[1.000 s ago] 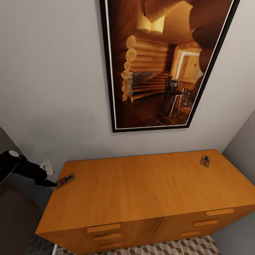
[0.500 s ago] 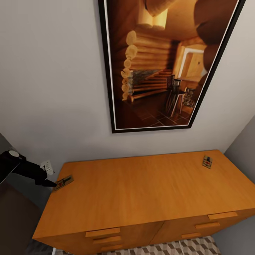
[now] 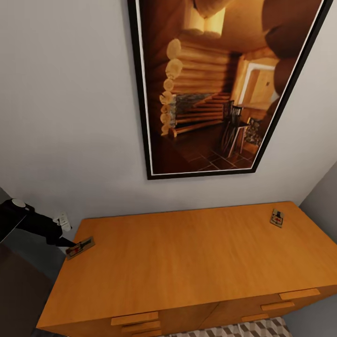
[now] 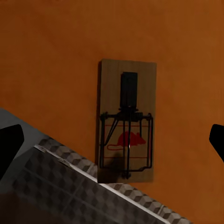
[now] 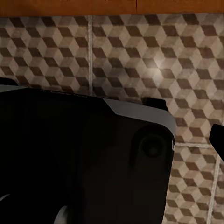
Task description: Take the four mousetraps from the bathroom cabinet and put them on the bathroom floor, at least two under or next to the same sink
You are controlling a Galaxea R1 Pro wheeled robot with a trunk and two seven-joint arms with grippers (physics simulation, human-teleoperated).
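While two mousetraps lie on the cabinet (image 3: pixel 187 262), none shows on the bathroom floor (image 5: pixel 140 56), so placing seems undone. One mousetrap (image 3: pixel 80 247) overhangs the cabinet's left edge by the left gripper (image 3: pixel 70 244), whose fingers stand apart around it; the other mousetrap (image 3: pixel 277 218) sits near the right back corner. Since earlier, the camera has moved closer to the cabinet.

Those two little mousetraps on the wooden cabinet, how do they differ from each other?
The left mousetrap lies at the cabinet's left end, overhanging the edge, with the left gripper right at it; the right mousetrap lies alone near the far right corner, fully on top. The left one lies crosswise, the right one points roughly toward the wall. Both are flat wooden plates with wire and a red mark.
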